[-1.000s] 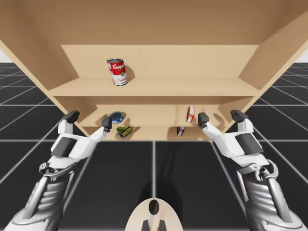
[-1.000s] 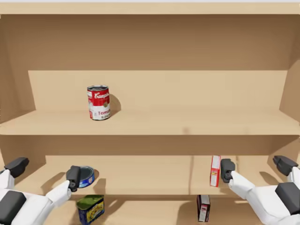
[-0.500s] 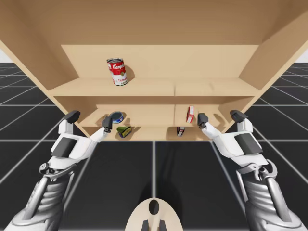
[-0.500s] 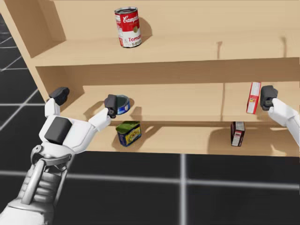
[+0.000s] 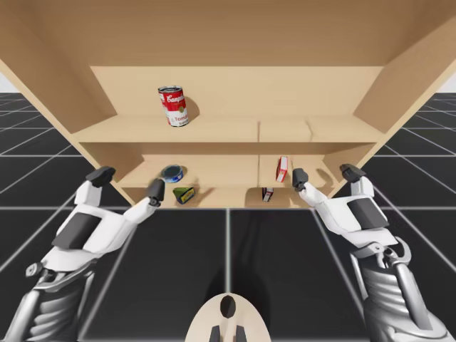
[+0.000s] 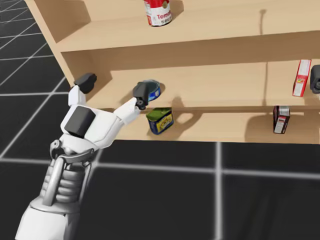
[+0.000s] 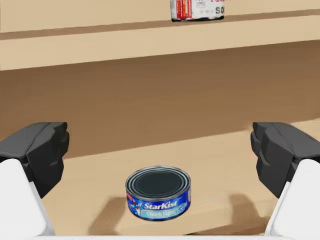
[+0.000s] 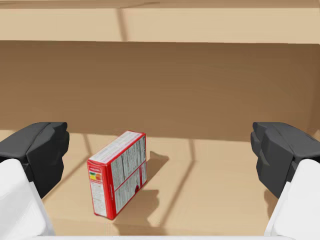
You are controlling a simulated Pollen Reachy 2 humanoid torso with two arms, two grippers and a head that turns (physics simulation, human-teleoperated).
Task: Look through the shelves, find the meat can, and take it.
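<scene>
A squat dark blue can with a green and yellow label [image 5: 185,194] [image 6: 160,121] stands on the lowest shelf. Above it on the middle shelf sits a flat blue round can [image 5: 172,173] [image 6: 151,90] [image 7: 158,192]. My left gripper [image 5: 128,182] [image 6: 114,86] [image 7: 159,155] is open in front of the middle shelf, with the flat blue can ahead of it and touching neither finger. My right gripper [image 5: 325,174] [image 8: 159,155] is open before a red box [image 5: 283,168] [image 8: 119,173] on the same shelf.
A red and white can [image 5: 173,106] [image 6: 158,12] stands upright on the upper shelf. A small dark box [image 5: 267,194] [image 6: 281,119] stands on the lowest shelf at the right. The shelf unit's side walls [image 5: 43,78] flank both arms. Black gridded floor lies in front.
My head has turned down and to the left. My left arm has turned a little, its gripper still in front of the flat blue can. My right arm has not moved.
</scene>
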